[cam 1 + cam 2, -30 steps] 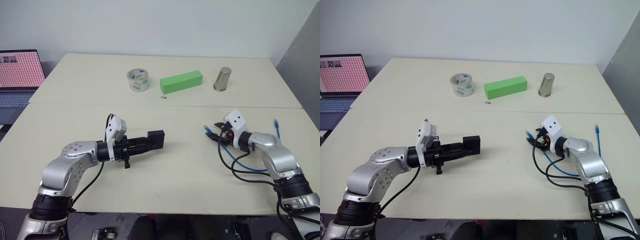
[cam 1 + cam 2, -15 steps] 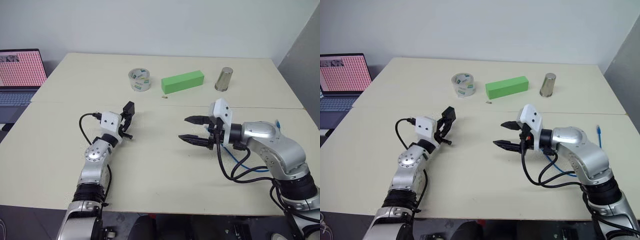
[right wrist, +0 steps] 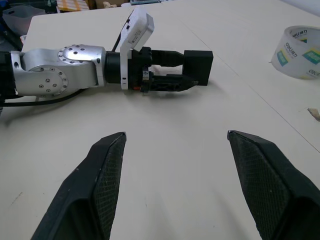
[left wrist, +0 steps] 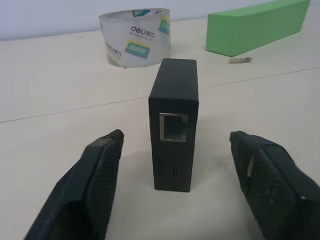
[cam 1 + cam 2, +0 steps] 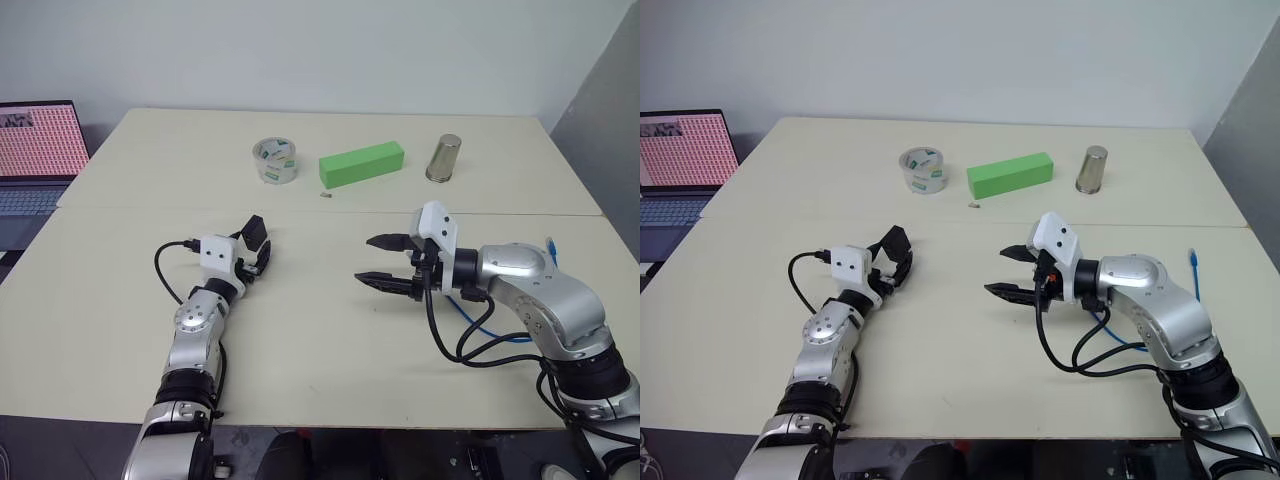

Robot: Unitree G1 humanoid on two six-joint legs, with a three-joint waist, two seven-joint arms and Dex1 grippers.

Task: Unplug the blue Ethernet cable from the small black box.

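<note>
Small black box: matte, narrow, standing on edge on the cream table, an empty port facing the left wrist camera; it stands between the fingers of the left gripper without touching either, with clear gaps on both sides. In the right wrist view the same box appears at the tips of that gripper. Left gripper: fingers spread apart, holding nothing; forearm stretched forward low over the near-left table, roughly level. Blue Ethernet cable: unplugged, lying on the table at the right beneath and behind the right arm, one plug end near the table's right edge, well apart from the box. Right gripper: fingers wide apart, empty, raised above the table centre and pointing toward the left arm; elbow bent, black arm cables looping under the forearm. Far table half, well apart from both grippers: clear tape roll, green block just beside it, metal cup standing upright, contents not visible. Small metal piece near the block. Open laptop past the table's left side.
</note>
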